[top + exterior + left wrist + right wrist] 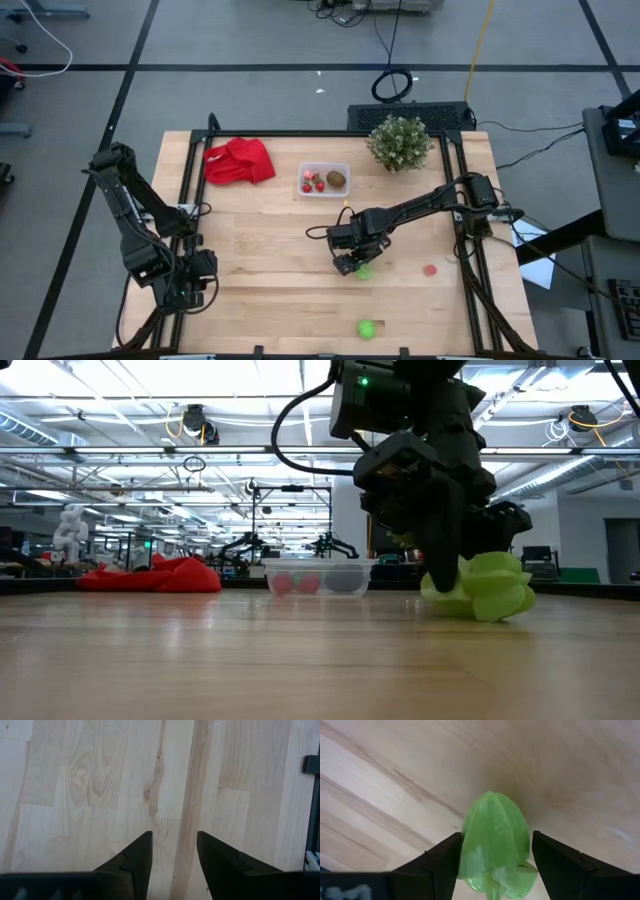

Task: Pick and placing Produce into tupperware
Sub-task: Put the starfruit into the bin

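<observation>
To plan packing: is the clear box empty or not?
Not empty. The clear box holds red pieces and a brown oval.

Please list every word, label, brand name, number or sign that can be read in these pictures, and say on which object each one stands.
None can be read in any view.
The tupperware, the green produce piece between the right gripper's fingers, and the left gripper show no lettering.
Background shapes in the low view are too blurred to read.
</observation>
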Controlling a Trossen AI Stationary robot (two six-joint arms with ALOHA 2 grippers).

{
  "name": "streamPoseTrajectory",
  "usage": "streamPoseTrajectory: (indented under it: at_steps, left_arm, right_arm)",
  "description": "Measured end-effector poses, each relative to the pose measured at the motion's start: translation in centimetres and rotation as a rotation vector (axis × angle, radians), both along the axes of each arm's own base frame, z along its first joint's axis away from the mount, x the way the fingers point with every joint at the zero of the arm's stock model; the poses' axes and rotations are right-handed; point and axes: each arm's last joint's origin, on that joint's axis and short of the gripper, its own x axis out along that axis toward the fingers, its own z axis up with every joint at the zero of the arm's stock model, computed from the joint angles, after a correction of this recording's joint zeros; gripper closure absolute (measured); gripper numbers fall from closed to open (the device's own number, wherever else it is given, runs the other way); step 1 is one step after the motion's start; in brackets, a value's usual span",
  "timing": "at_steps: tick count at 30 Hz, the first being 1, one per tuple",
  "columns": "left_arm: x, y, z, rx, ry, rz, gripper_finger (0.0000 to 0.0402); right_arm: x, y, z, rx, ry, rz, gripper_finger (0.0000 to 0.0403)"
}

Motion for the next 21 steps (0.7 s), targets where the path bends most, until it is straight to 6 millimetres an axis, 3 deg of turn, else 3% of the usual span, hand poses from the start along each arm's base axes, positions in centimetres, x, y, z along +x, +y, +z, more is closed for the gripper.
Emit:
streamPoseTrajectory:
  at_steps: [10,21]
  left_arm:
    - [0.00,0.00,0.00,0.000,0.000,0.001,0.0243]
    - [0.00,0.00,0.00,0.000,0.000,0.001,0.0243]
  right_arm:
    - [0.00,0.00,0.00,0.002,0.001,0.000,0.0198]
    - [-0.01,0.01,0.00,0.004,0.002,0.000,0.0199]
